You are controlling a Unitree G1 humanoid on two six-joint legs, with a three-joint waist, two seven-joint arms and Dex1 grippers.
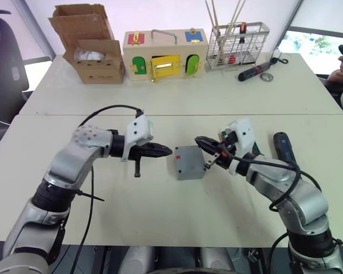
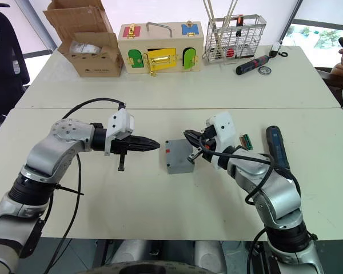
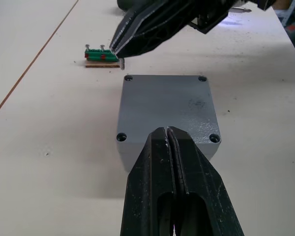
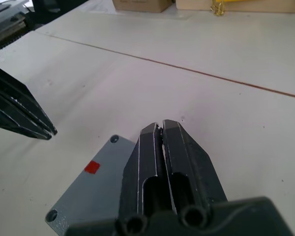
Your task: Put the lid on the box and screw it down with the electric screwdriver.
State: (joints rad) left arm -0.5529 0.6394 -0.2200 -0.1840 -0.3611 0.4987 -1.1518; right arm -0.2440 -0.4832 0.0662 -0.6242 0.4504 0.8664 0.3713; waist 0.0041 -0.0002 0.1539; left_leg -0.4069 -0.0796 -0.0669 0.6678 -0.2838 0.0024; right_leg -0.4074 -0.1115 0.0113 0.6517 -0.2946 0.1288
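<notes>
A: Nearest us, the left gripper (image 1: 167,151) and right gripper (image 1: 201,142) both have their fingers pressed together, the left holding nothing, the right a small screw, one on either side of the box (image 1: 188,162) at mid-table.

B: The lid (image 3: 166,105) looks seated already, flush, with screw holes at the corners.

A: Then I'd judge the driving comes next. The electric screwdriver (image 1: 284,147) lies just beyond the right arm.

B: Grasp it mid-barrel, keep the bit upright over each hole, and steady the box with the left.

A: Further back stands the wooden box (image 1: 164,55).
</notes>
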